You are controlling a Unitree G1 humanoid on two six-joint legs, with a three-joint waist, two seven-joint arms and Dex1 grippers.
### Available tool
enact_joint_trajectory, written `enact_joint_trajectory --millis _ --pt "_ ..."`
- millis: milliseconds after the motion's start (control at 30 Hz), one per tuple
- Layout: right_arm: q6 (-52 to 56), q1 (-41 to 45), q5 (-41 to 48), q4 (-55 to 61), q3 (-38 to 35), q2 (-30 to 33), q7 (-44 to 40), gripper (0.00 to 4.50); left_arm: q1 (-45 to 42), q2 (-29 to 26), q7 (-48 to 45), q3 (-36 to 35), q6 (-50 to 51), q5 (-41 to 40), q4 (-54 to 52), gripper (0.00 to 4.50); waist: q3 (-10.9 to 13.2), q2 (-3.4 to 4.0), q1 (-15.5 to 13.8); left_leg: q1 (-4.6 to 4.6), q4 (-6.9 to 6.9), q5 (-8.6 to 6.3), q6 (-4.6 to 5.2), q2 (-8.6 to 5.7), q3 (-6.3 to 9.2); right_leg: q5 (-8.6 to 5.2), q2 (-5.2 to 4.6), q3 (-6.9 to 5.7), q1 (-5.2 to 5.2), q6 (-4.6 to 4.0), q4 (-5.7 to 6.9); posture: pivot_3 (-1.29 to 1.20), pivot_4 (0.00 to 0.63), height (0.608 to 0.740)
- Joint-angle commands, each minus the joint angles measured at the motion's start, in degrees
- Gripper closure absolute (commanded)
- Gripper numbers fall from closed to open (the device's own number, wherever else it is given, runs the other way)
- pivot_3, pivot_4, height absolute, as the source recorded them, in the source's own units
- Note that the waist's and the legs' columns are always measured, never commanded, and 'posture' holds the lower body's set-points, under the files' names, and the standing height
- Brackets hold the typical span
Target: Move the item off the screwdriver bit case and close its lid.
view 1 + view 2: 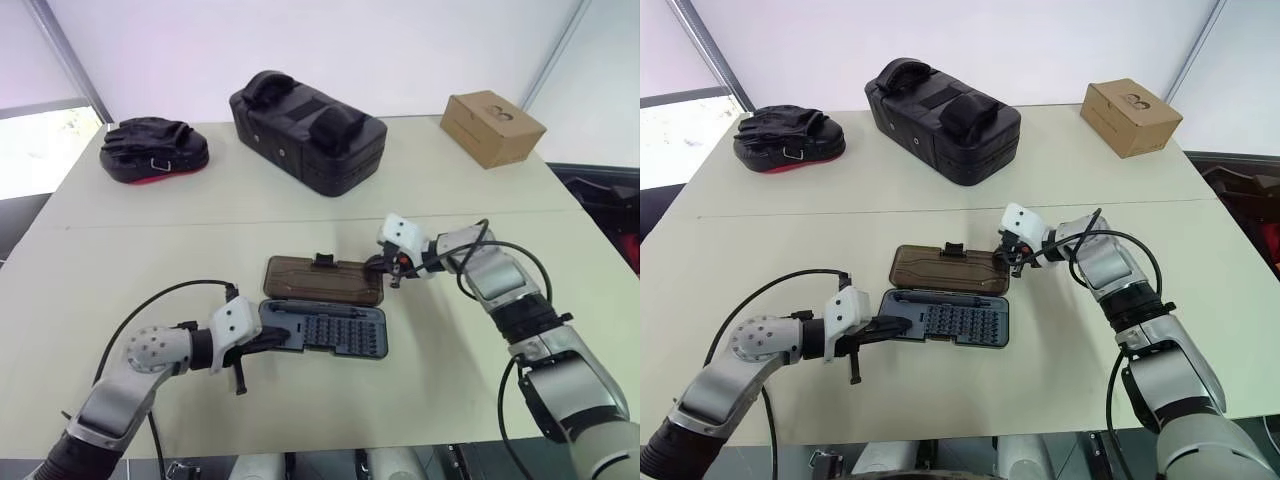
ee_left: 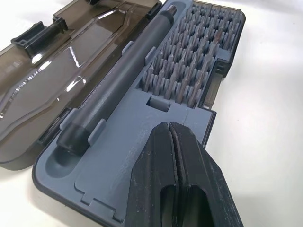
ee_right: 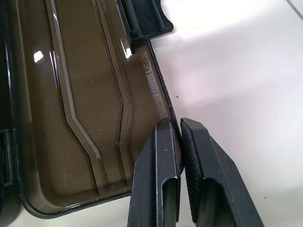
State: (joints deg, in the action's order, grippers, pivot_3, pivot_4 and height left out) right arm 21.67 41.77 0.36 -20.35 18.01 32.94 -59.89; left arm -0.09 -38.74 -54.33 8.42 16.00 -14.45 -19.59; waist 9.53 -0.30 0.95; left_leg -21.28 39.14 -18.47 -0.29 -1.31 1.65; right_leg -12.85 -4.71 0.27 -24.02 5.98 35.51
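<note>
Right wrist view is showing the right gripper [image 3: 180, 130] pinching the rim of the lid [image 3: 75, 94], lying flat behind the screwdriver bit case [image 1: 325, 330]; the left gripper [image 2: 173, 137], fingers together, is bracing the tray; swing gently, keeping the pinch.

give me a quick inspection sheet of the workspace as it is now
surface: pale table, bare around the case
job's things: screwdriver bit case open, bits and driver handle in tray; lid lying flat behind it; nothing on the case
clutter: black padded bag, small black pad, cardboard box, all at far edge
grippers: left gripper shut, over the tray's end; right gripper shut on the lid's edge
cables: black cable looping off left arm, another off right arm
surroundings: white walls
</note>
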Motion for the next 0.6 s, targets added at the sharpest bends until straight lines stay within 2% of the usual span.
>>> enact_joint_trajectory --millis 33,367,600 --pt "-4.0 0.2 0.9 3.6 -3.8 0.5 1.8 4.46 0.9 0.1 0.2 1.0 2.0 -0.3 -0.1 4.50 0.0 0.01 0.0 -0.01 0.00 0.00 0.00 0.00 -0.01 0.00 0.00 0.01 -0.01 0.00 0.00 0.00 0.150 0.740" --pt "-6.4 -2.3 0.2 12.9 -7.6 4.3 3.7 4.46 0.8 0.4 0.0 0.8 3.0 -1.3 0.0 4.50 0.1 0.07 -0.3 -0.10 0.00 0.01 -0.01 -0.02 -0.01 0.00 -0.03 0.01 -0.07 -0.02 -0.04 0.00 0.150 0.740" --pt "-6.2 -5.8 0.5 16.4 -7.8 4.9 5.2 4.46 -2.9 2.0 0.1 -3.5 8.8 -10.3 -5.3 4.50 0.1 0.03 -0.2 -0.15 0.00 0.01 -0.01 -0.03 -0.01 -0.03 -0.05 0.01 -0.11 -0.08 -0.07 0.00 0.150 0.740"
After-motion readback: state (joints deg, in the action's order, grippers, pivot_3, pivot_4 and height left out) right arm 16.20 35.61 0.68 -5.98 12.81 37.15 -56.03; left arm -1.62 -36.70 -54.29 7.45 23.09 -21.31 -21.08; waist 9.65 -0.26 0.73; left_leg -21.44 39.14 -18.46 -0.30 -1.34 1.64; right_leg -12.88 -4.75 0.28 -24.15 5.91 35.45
